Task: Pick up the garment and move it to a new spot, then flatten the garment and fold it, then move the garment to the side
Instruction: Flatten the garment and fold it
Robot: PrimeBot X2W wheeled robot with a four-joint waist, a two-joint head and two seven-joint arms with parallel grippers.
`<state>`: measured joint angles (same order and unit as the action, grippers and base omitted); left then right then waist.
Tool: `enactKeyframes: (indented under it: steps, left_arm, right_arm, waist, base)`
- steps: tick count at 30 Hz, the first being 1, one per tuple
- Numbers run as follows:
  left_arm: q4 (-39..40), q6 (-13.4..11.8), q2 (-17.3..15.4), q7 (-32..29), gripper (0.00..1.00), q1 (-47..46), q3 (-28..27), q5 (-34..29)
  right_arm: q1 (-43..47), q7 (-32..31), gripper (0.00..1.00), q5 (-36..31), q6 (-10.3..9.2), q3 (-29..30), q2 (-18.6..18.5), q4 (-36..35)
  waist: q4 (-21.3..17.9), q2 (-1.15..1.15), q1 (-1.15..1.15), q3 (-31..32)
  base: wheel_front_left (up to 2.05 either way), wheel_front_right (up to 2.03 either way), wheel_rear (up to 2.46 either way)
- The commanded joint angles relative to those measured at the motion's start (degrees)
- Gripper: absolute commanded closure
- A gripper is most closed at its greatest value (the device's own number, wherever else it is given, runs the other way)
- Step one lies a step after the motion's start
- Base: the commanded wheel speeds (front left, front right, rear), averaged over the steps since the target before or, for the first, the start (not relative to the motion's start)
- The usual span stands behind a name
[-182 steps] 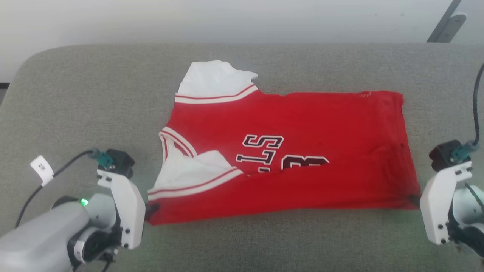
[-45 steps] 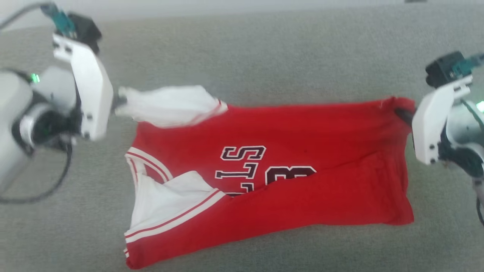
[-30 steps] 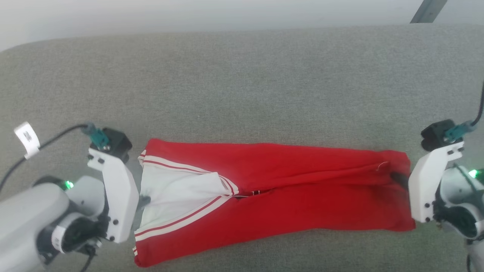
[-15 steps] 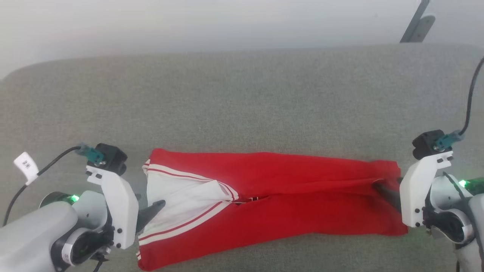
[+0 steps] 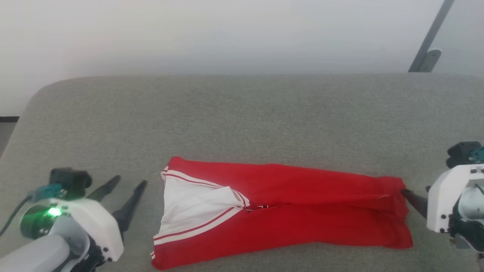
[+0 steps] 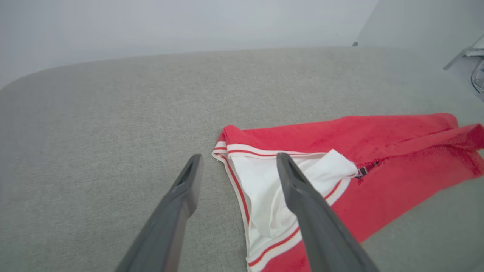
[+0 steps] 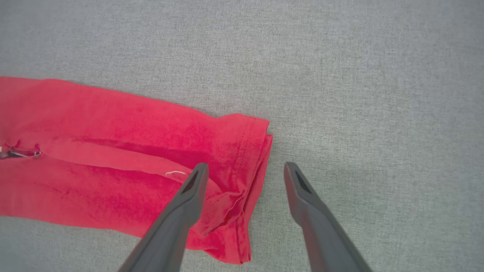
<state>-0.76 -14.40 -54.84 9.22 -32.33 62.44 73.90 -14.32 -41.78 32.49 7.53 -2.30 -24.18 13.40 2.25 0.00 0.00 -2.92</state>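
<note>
Grey cushion (image 5: 242, 113) bears the folded garment (image 5: 302, 215); left gripper (image 5: 130, 180) and right gripper (image 7: 245, 166) gape empty.

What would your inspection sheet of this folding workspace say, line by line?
Surface: grey fabric surface, rounded far-left corner.
Job's things: red jersey folded into a long strip, white sleeve at its left end.
Clutter: nothing seen.
Pincers: left pincer open, apart from the jersey; right pincer open at the jersey's right end.
Cables: dark cable off the left wrist.
Surroundings: pale wall, slanted grey bar.
</note>
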Motion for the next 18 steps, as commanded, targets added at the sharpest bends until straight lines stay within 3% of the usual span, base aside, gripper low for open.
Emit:
enactKeyframes:
  steps: [1, 6, 11, 18]
  left_arm:
    - [-0.69, -0.39, -0.06, 2.88, 0.0, 1.81, -0.75, -1.16]
    - [-1.94, -1.16, 1.24, 5.86, 0.0, 5.65, -5.6, -3.0]
    - [-1.95, -1.85, 6.33, 5.92, 0.0, 14.65, -21.56, -11.48]
    - [-0.97, 2.98, 16.21, 5.96, 0.0, 28.31, -42.2, -25.26]
  right_arm:
    - [0.55, -0.32, 0.0, 0.12, -0.09, 0.95, 0.14, 0.69]
    - [0.85, -1.54, 0.0, 0.94, -0.09, 3.04, -0.24, 3.66]
    - [0.43, -2.72, 0.0, 2.32, -0.09, 4.5, -0.12, 7.76]
    - [-1.58, -2.76, 0.0, 4.19, -0.07, 3.87, 0.67, 14.17]
  waist:
    - [0.68, 0.0, 0.0, 0.49]
    - [2.01, 0.0, 0.0, 0.78]
    - [3.67, 0.0, 0.0, 0.6]
    - [5.84, 0.0, 0.0, 0.03]
  base:
    - [0.0, 0.0, 0.0]
    - [0.0, 0.0, 0.0]
    - [0.0, 0.0, 0.0]
    - [0.0, 0.0, 0.0]
